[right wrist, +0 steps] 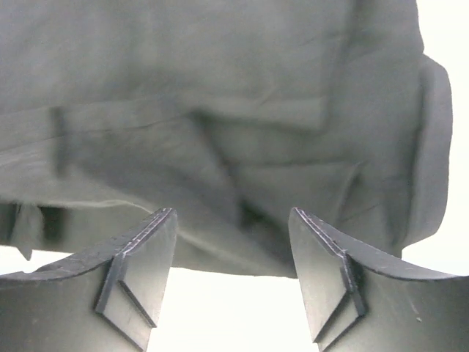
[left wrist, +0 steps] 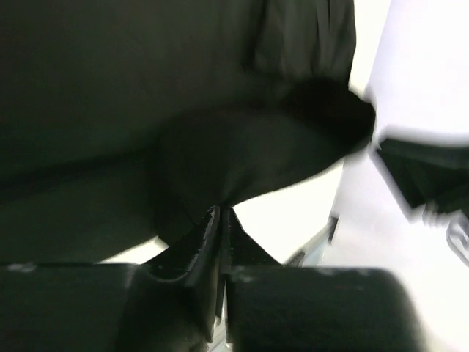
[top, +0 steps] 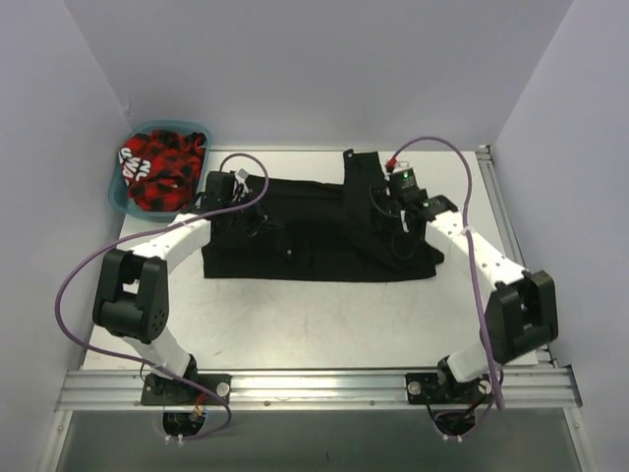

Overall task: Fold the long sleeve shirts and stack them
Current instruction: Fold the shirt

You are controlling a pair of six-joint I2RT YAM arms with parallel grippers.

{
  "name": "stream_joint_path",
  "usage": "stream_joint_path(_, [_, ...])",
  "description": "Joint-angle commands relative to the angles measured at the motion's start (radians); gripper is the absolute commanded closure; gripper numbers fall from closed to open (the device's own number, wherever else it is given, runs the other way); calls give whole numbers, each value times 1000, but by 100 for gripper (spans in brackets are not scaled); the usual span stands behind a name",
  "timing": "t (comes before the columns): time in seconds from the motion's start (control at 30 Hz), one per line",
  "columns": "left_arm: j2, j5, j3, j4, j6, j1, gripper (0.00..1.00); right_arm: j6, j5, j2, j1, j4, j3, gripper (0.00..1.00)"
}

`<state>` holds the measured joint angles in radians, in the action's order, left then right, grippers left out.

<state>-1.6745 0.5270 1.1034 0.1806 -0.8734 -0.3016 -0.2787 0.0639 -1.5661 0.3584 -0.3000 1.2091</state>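
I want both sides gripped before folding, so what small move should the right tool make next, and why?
Probably close the right tool on the black shirt: its jaws stand open with the hem showing between them, while the left tool is nearly shut but empty above the cloth, so both still need a grip.

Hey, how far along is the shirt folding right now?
Done: the black shirt lies on the table as a long band, apparently partly folded. In hand: nothing; the left gripper hangs nearly shut over the shirt, while the right gripper hangs open over the other end. Left: finishing the fold and stacking; no stack shows yet, and red plaid cloth sits in the teal basket.
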Motion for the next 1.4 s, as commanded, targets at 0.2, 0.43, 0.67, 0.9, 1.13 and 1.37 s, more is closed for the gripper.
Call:
stream_joint_path(0.2, [31,-180,84,83,120,76,31,-94,-53,196,91,-31,-158,30])
stream_joint_path(0.43, [249,-404,-71,105,188,-54,4,-136,-55,369,128,-24,-284,30])
stream_joint_path(0.67, [346,-555,-299,11,172,-154,13,-27,-84,393,169,13,-353,30])
stream_joint_path(0.9, [323,-642,-300,17,235,-151,13,-5,74,249,281,19,-322,34])
stream_joint_path(1.13, [282,-706,-263,11,195,-77,24,-235,1,225,71,19,-327,39])
stream_joint_path(1.37, [176,-658,-252,-24,139,38,30,-414,-217,215,-243,159,-407,41])
